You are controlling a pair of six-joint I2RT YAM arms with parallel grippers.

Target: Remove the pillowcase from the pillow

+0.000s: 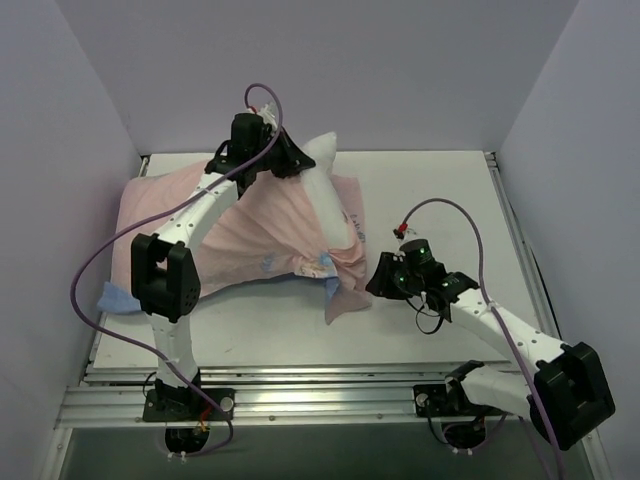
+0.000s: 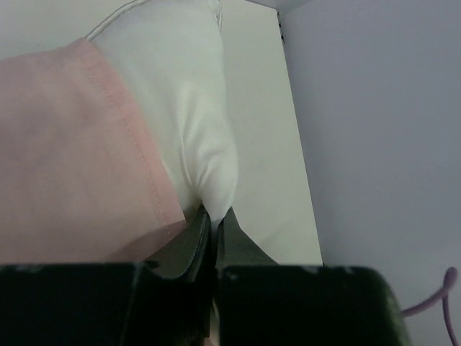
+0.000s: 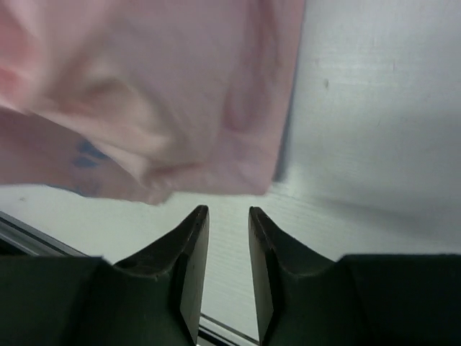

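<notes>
The white table (image 1: pixel 440 200) carries the pillowcase (image 1: pixel 270 235), turned pale pink side out and spread across its 9 o'clock half, rumpled into a knot with a loose flap at its 4 o'clock end. The pillow (image 1: pixel 322 160) is mostly hidden inside it, with one plump white corner poking out of the case's 12 o'clock edge. The left gripper (image 2: pixel 214 216) has its jaws pressed together, pinching that white corner right beside the pink hem, while the right gripper (image 3: pixel 228 213) sits low at 3 o'clock of the knot, jaws slightly parted with nothing between them, just short of the flap's edge.
</notes>
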